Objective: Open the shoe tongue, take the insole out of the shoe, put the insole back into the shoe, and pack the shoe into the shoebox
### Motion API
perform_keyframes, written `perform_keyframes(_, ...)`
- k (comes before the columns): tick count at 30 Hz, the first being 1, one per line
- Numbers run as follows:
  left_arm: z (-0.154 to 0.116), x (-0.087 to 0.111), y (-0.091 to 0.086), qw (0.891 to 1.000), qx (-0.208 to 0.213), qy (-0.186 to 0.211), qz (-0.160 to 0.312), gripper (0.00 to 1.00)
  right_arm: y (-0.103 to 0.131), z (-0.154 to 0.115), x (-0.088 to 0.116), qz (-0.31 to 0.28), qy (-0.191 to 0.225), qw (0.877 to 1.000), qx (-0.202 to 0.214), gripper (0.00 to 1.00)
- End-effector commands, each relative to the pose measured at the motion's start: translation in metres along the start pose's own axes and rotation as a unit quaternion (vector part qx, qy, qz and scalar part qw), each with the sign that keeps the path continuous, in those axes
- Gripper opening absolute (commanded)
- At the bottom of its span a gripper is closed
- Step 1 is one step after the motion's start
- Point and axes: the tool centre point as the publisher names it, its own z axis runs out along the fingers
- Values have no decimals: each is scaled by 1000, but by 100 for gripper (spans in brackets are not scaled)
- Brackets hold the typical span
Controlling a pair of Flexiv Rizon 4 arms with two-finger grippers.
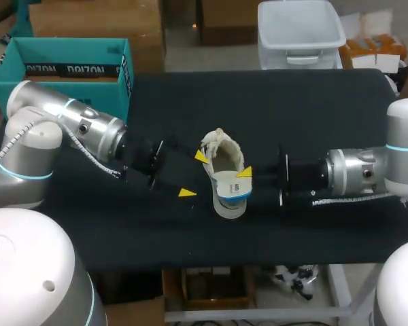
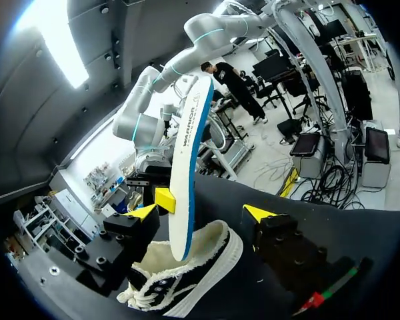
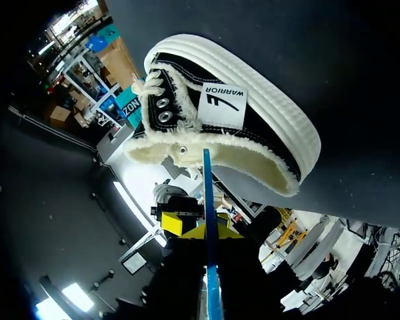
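Where my right arm ends, right gripper (image 1: 245,174): closed on the white foam insole with the blue edge (image 2: 187,153), pinching its two flat faces.
Insole: nearly upright, its lower end dipping into the shoe's mouth and the rest standing clear above it.
Shoe: the black canvas low-top with white rubber sole and frayed cream collar (image 2: 187,280) sits on the black table (image 1: 292,102) near its middle, between my two grippers, with its opening facing up.
Left gripper (image 1: 194,174): spread wide and holding nothing. One yellow tip is just beside the shoe's laced end and the other is apart from it. I cannot tell whether either touches.
Shoebox: the open-topped teal cardboard box (image 1: 68,68) sits at the far left corner, well apart from the shoe.
Step in hand: the insole stage, I judge. It could be the end of drawing it out or the start of feeding it back.
Next move: if it goes back in, it should tilt toe-first and slide flat along the sole while my left gripper steadies the shoe. Packing is not yet begun.
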Motion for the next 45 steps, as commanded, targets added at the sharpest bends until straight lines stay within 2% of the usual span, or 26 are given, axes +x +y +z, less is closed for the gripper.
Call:
perform_keyframes(1, 12, -1, 2, 996, -3, -86, 6, 67, 1, 0, -2, 2, 4, 1000, 9, 0)
perform_keyframes(2, 14, -3, 3, 996, -2, -92, 10, 58, 2, 1, -2, 5, 2, 1000, 9, 0)
perform_keyframes(7, 23, -9, 7, 995, -9, -102, 18, 55, 3, 2, 0, 6, 3, 1000, 13, 0)
perform_keyframes(10, 26, -11, 8, 995, -9, -100, 18, 47, 4, 5, 0, 6, 4, 1000, 11, 0)
perform_keyframes(15, 28, -12, 7, 995, -4, -97, 19, 46, 7, 8, -4, 11, 7, 1000, 3, 0)
perform_keyframes(17, 30, -13, 7, 995, -3, -96, 20, 40, 7, 9, -4, 10, 8, 1000, 3, 0)
perform_keyframes(20, 30, -14, 8, 995, -1, -94, 20, 19, 8, 10, -5, 12, 8, 1000, 0, 0)
perform_keyframes(21, 30, -14, 8, 995, -1, -93, 21, 15, 8, 10, -5, 13, 8, 1000, -1, 0)
perform_keyframes(26, 33, -15, 12, 997, -11, -76, 21, 9, 8, 12, -4, 15, 8, 1000, -3, 0)
perform_keyframes(28, 33, -16, 12, 997, -15, -69, 25, 0, 8, 12, -4, 16, 7, 1000, -4, 0)
perform_keyframes(32, 33, -17, 12, 998, -20, -59, 30, 0, 9, 14, -3, 17, 4, 1000, -2, 0)
perform_keyframes(34, 33, -18, 12, 998, -24, -51, 33, 0, 9, 15, -3, 22, -2, 1000, -1, 63)
perform_keyframes(35, 33, -19, 13, 998, -26, -48, 36, 0, 8, 16, -2, 26, -7, 1000, -3, 79)
perform_keyframes(36, 33, -20, 13, 998, -29, -43, 38, 0, 7, 16, -2, 27, -9, 1000, -4, 80)
perform_keyframes(39, 32, -22, 14, 998, -33, -38, 42, 0, 5, 15, -3, 32, -15, 999, -8, 73)
perform_keyframes(42, 31, -24, 15, 998, -35, -30, 45, 0, 4, 15, -4, 37, -19, 999, -8, 75)
perform_keyframes(44, 32, -25, 17, 998, -37, -23, 49, 0, 4, 14, -5, 38, -20, 999, -9, 70)
perform_keyframes(45, 32, -25, 18, 998, -36, -13, 52, 0, 4, 13, -5, 39, -21, 999, -9, 60)
